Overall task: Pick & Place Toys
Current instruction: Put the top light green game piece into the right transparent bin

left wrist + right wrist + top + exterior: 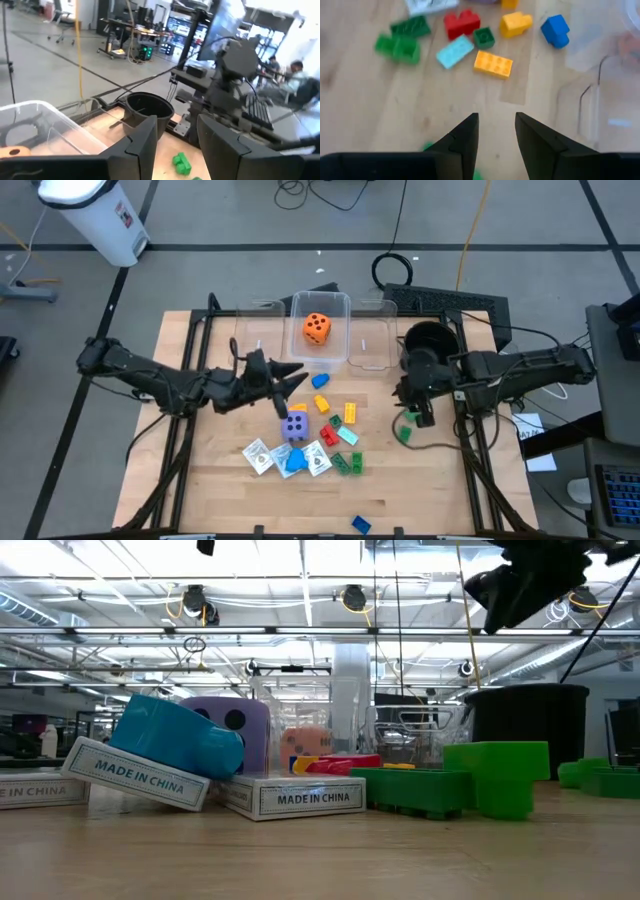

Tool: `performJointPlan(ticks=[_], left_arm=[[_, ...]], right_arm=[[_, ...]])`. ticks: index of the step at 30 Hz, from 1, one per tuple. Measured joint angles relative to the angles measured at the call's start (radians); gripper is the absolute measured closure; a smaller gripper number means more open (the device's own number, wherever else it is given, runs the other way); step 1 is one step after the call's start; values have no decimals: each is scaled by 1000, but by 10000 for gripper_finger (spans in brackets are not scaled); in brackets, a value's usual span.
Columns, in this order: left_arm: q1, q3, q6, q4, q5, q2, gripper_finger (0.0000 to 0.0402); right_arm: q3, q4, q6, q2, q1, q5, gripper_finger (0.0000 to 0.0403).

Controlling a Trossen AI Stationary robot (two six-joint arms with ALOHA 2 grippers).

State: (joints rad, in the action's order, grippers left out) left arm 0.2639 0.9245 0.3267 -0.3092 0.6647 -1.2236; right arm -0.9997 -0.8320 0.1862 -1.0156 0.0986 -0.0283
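Half the purple die (240,730) hides behind a blue brick (180,735)

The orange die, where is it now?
In the high view, the orange die sits inside the middle clear bin at the table's far edge, left of the black pot.

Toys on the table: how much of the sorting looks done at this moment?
Done: only the orange die sits in a clear bin. In hand: nothing visibly; the right end effector hangs empty by a green brick, the left end effector above the pile. Left: purple die, cards, scattered bricks.
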Motion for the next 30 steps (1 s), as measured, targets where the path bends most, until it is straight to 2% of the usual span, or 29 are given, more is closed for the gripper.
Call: performJointPlan(ticks=[3, 11, 13, 18, 25, 30], left_arm=[[-21, 0, 69, -3, 0, 0, 256], [-31, 0, 233, -3, 0, 0, 256], [-31, 0, 240, -3, 0, 0, 256], [-31, 0, 259, -2, 0, 0, 256], [-31, 0, 261, -2, 0, 0, 256], [-31, 0, 279, -2, 0, 0, 256]], right_arm=[[15, -17, 77, -1, -10, -8, 279], [85, -188, 40, -2, -66, -20, 251], [104, -212, 43, -2, -73, -17, 236], [157, -214, 67, -2, -72, 83, 187], [246, -169, 134, -5, -63, 85, 119], [286, -138, 171, -55, -62, 83, 86]])
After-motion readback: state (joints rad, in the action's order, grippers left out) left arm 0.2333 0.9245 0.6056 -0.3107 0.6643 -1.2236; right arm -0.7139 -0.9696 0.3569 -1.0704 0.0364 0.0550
